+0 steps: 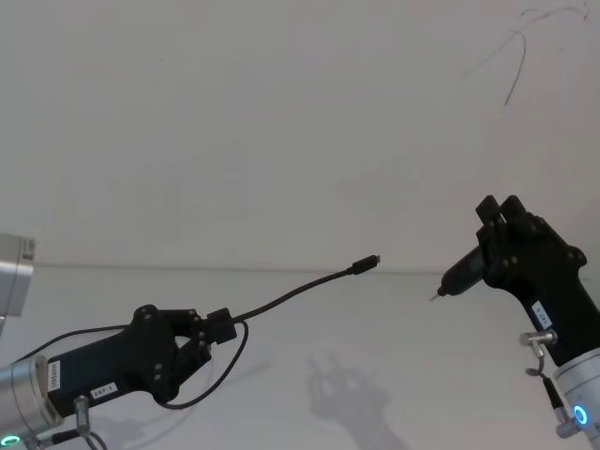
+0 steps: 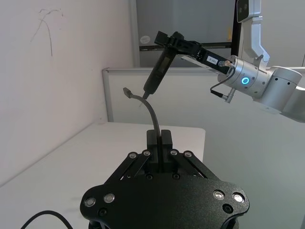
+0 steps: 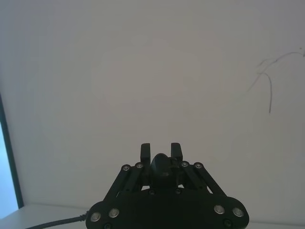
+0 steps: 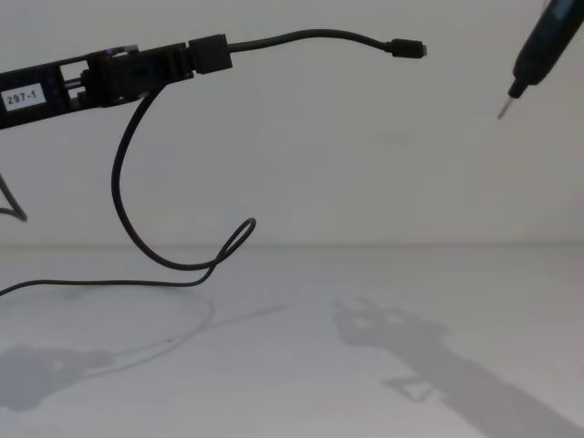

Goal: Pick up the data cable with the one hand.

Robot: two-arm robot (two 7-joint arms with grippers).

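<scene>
The data cable (image 1: 291,297) is a thin black cord, and my left gripper (image 1: 220,328) is shut on it well behind its small plug (image 1: 370,262). In the chest view the left gripper (image 4: 208,53) is held high above the table. The data cable (image 4: 310,36) juts out to the right past it, and the slack hangs down in a loop (image 4: 137,237) to the table. From the left wrist, the cable (image 2: 151,112) rises out of the shut fingers (image 2: 165,138). My right gripper (image 1: 495,223) is shut on a black pen-shaped tool (image 1: 459,274), whose metal tip points toward the plug but stays apart from it.
A white table (image 4: 365,365) lies below both arms, with their shadows on it. Directly behind stands a white wall (image 1: 281,141) with a thin scribble mark (image 1: 516,56). The far-off right gripper (image 2: 167,38) and tool (image 2: 157,74) appear in the left wrist view. A partition (image 2: 190,95) stands beyond the table's end.
</scene>
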